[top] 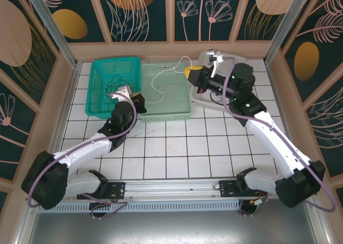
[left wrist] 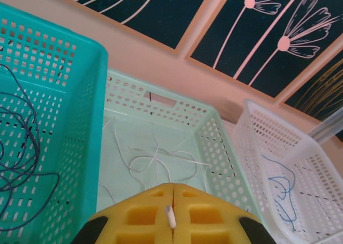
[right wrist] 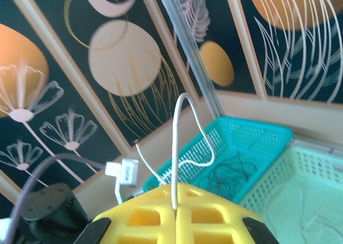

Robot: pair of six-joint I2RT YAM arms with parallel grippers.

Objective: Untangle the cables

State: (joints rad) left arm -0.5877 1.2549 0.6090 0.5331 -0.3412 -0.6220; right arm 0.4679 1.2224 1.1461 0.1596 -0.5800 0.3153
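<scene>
White cable pinched at both ends, slack lying in the green basket.
The right gripper is clenched on the cable, which rises in a loop above its yellow fingers. The left gripper, closed at the green basket's left wall, grips a short whitish cable end. The black cable lies in the teal basket, the blue cable in the white basket.

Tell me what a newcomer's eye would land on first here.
Three baskets line the table's far side: teal basket, pale green basket, white basket. The right tool, shut, holds up a white cable in a tall loop. Dark cables lie tangled in the teal basket.
</scene>
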